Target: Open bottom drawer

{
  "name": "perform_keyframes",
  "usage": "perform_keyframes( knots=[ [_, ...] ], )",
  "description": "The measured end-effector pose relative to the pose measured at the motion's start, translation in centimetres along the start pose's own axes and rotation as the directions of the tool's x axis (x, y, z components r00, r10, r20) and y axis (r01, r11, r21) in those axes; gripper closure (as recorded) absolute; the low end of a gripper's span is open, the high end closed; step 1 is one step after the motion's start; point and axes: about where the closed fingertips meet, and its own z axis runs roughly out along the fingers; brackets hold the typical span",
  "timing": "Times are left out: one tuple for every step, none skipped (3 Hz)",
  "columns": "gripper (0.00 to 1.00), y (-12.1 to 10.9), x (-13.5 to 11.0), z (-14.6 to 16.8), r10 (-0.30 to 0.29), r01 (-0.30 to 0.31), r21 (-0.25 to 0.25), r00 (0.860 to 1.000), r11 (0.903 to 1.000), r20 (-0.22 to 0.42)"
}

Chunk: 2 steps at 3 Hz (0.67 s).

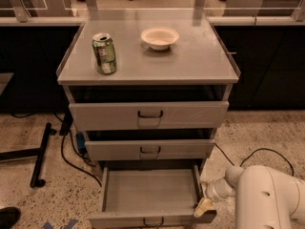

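The bottom drawer (pixel 148 192) of a light grey three-drawer cabinet stands pulled out, showing a plain grey shallow tray with nothing in it. Its slim front (pixel 119 221) with a small black handle (pixel 153 221) lies at the picture's lower edge. My gripper (pixel 202 207) is at the drawer's right front corner, right beside the side wall. My white arm (pixel 267 197) comes in from the lower right. The top drawer (pixel 148 114) and middle drawer (pixel 149 149) are pushed in.
A green can (pixel 104 53) and a white bowl (pixel 159 37) stand on the cabinet top (pixel 200 61). Black cables (pixel 71 159) and a black stand foot (pixel 40 154) lie on the speckled floor at the left. A cable (pixel 259 151) loops at the right. Dark counters stand behind.
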Motion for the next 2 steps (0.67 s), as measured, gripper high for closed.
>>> perform_keyframes(
  knots=[
    [0.0, 1.0, -0.2, -2.6, 0.004, -0.004, 0.043, 1.0, 0.9991, 0.003],
    [0.0, 1.2, 0.5, -11.1, 0.048, -0.055, 0.239, 0.998, 0.9694, 0.035]
  ],
)
